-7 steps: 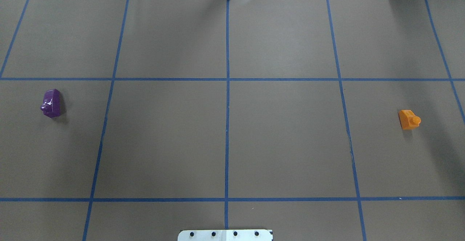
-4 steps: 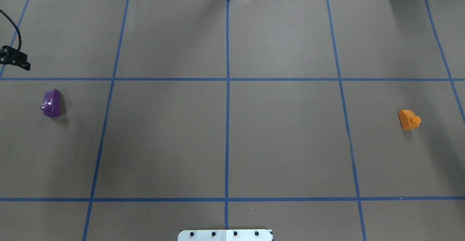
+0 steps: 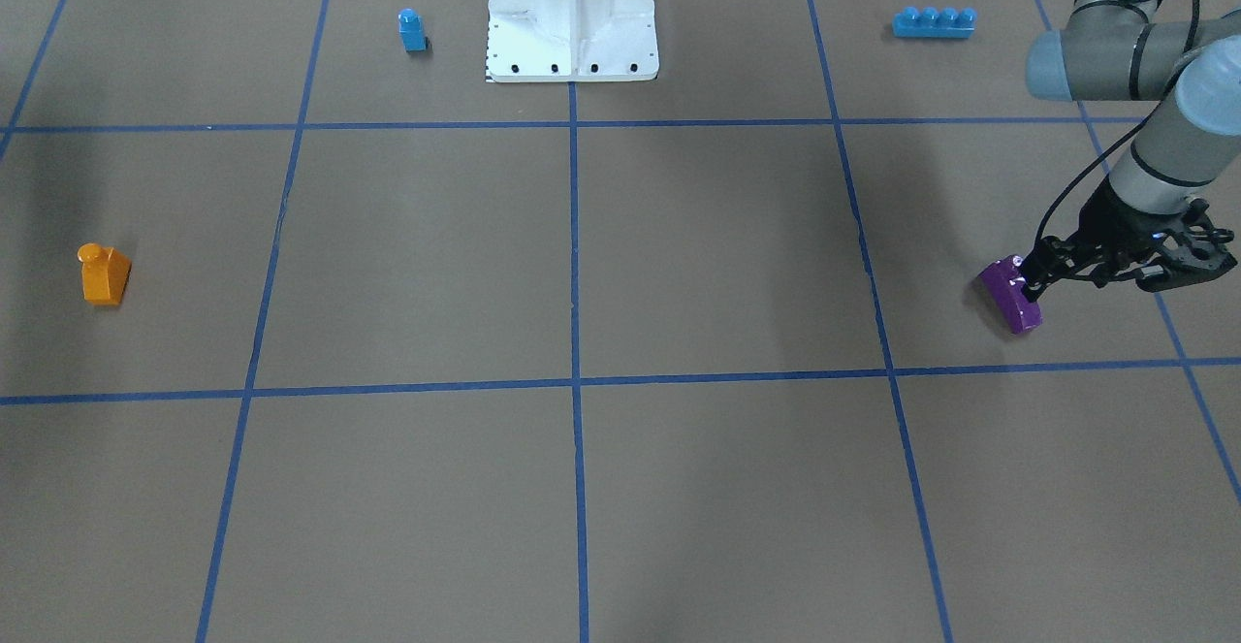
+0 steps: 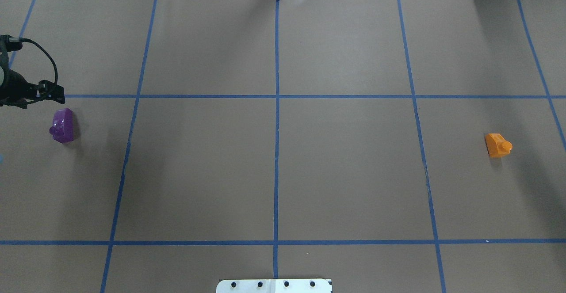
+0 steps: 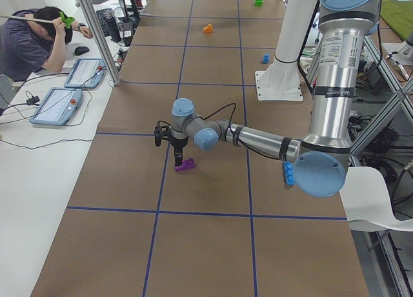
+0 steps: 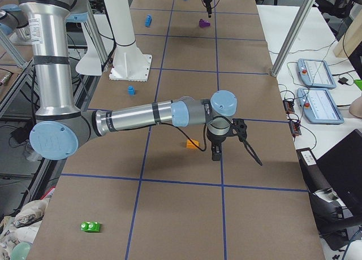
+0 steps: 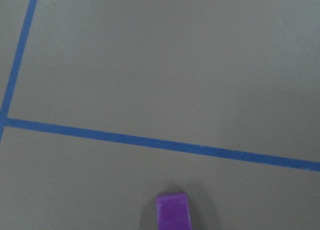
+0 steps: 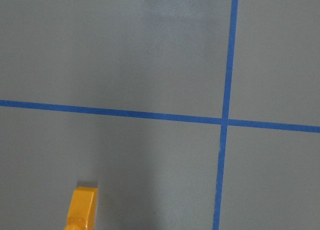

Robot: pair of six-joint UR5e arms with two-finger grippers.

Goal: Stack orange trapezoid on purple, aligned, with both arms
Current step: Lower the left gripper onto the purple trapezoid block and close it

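The purple brick [image 4: 63, 126] lies on the brown table at the left, also in the front view [image 3: 1010, 299] and at the bottom edge of the left wrist view [image 7: 173, 212]. My left gripper [image 3: 1034, 279] hangs right beside and just above it, fingers wide apart, open and empty; it also shows overhead [image 4: 55, 93]. The orange trapezoid [image 4: 497, 145] lies on its side at the far right, stud pointing right. My right gripper [image 6: 215, 154] hovers next to it [image 6: 193, 143]; I cannot tell if it is open or shut.
A small blue single-stud brick [image 3: 412, 30] and a long blue four-stud brick [image 3: 934, 22] sit near the white robot base [image 3: 572, 42]. A green brick [image 6: 90, 226] lies near a table corner. An operator [image 5: 29, 42] sits at a side desk.
My left gripper has come into the overhead view from the left edge and moved down toward the purple brick. Both bricks have stayed in place.
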